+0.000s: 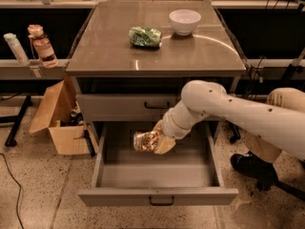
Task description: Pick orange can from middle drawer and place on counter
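In the camera view, the orange can [146, 140] lay sideways in my pincer [159, 142], over the floor of the open middle drawer [143, 176] and seemingly not resting on it. I judged the can light, thin-walled and slick, easy to dent, so a modest squeeze across its body suited it. My pincer was closed on the can's right end, parted only by its width. The tabletop [105, 51] above carried a green packet [145, 36] and a white bowl [185, 21].
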